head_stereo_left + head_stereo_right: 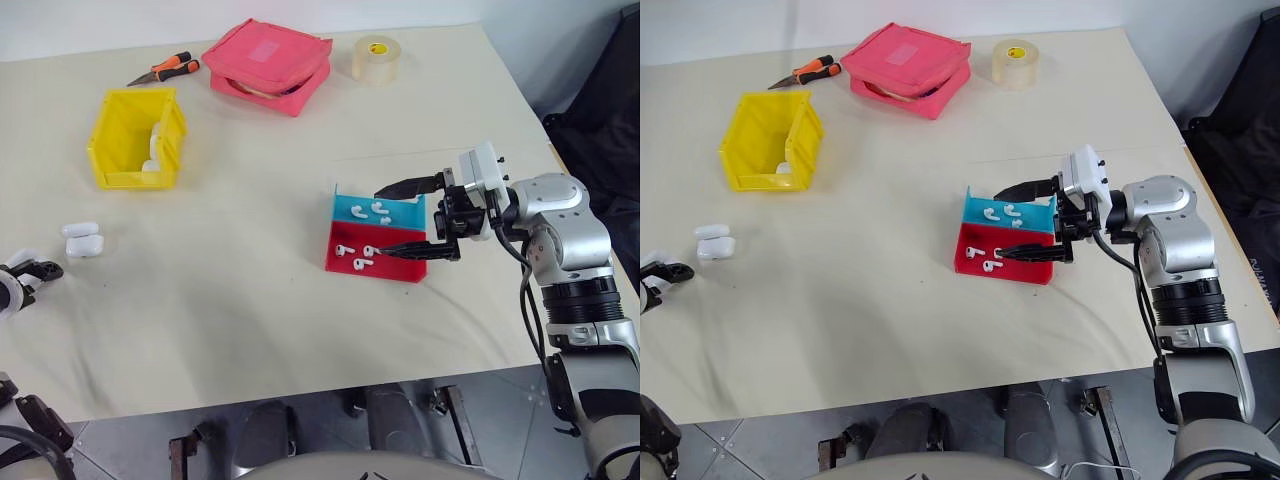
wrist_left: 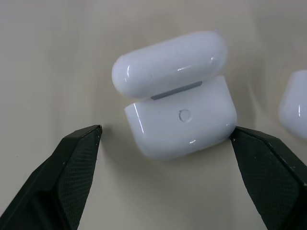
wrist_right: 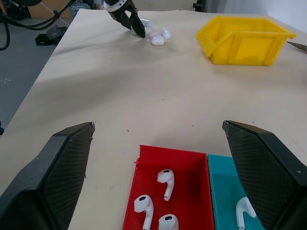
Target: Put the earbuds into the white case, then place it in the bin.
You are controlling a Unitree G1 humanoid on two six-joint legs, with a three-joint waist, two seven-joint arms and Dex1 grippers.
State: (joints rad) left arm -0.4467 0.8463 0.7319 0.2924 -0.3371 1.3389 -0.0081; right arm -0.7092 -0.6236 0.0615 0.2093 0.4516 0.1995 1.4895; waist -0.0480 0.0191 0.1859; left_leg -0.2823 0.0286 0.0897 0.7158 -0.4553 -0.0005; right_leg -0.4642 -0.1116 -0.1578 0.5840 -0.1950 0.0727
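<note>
Left wrist view: wide-spread left gripper [image 2: 165, 143] straddling glossy white pebble-shaped case [image 2: 180, 117], lid ajar, on cream table [image 1: 250, 300]; right gripper [image 1: 408, 219] agape over tiny white earbuds [image 1: 357, 251] in red tray [image 1: 375, 262]; next, probably the left gripper closing on the case.

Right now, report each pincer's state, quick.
Left pincer: open, straddling the open white case, holding nothing.
Right pincer: open, empty, over the red tray.
</note>
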